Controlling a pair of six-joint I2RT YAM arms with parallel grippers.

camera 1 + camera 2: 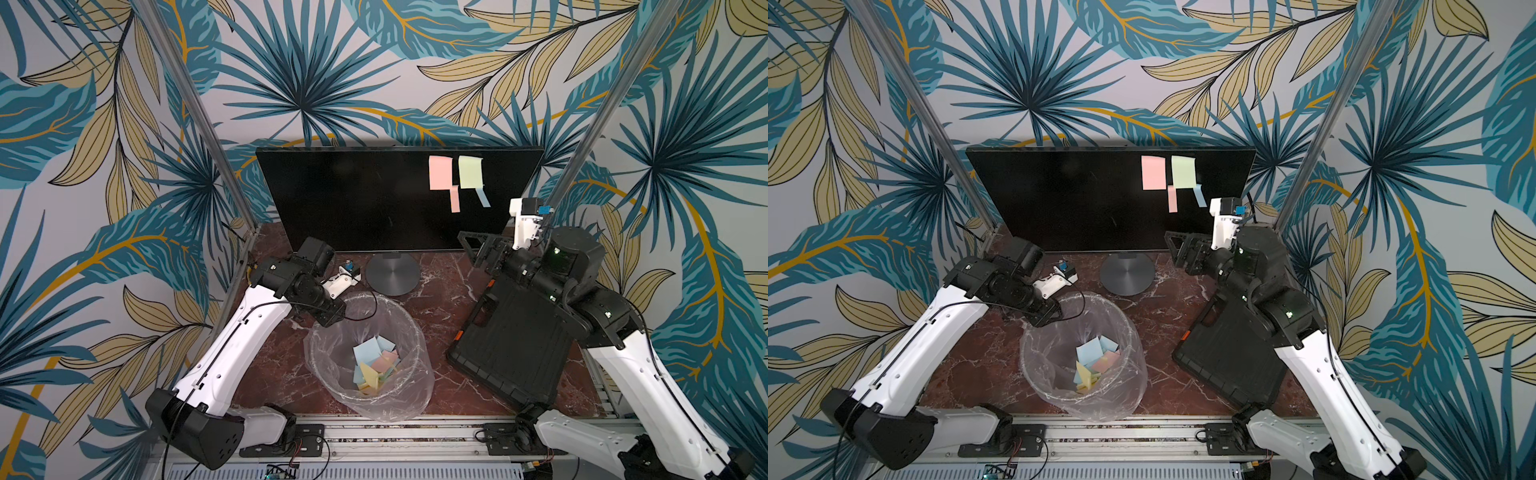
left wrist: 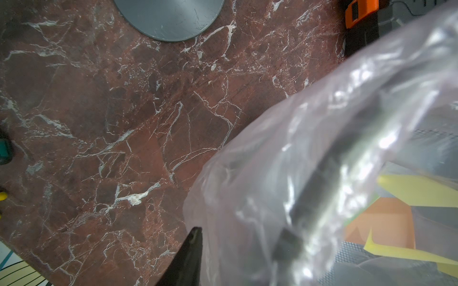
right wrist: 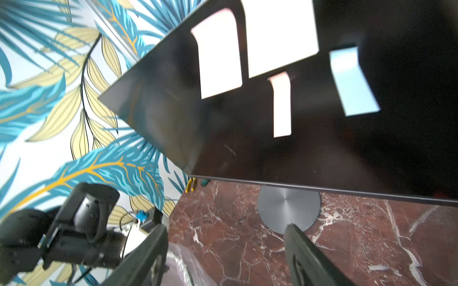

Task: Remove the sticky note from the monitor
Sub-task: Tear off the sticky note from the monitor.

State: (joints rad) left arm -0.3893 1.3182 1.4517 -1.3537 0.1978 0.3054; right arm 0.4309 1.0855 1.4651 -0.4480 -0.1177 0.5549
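Feather-light and limp, the blue sticky note (image 1: 483,197) at the monitor's (image 1: 353,199) upper right should peel from its curling lower edge; the right fingers (image 3: 302,247) are spread, the left fingers (image 2: 189,252) partly open.

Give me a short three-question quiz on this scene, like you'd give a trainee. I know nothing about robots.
1. How many sticky notes are stuck on the monitor?
2. True or false: the right gripper is clamped on a note.
3. Where do the loose notes lie? A) in the plastic-lined bin B) on the black case C) on the monitor's round base

Key
1. Four: a large pink note, a large green note, a narrow pink strip and a narrow blue strip.
2. False: its jaws stand apart with nothing between them.
3. A.
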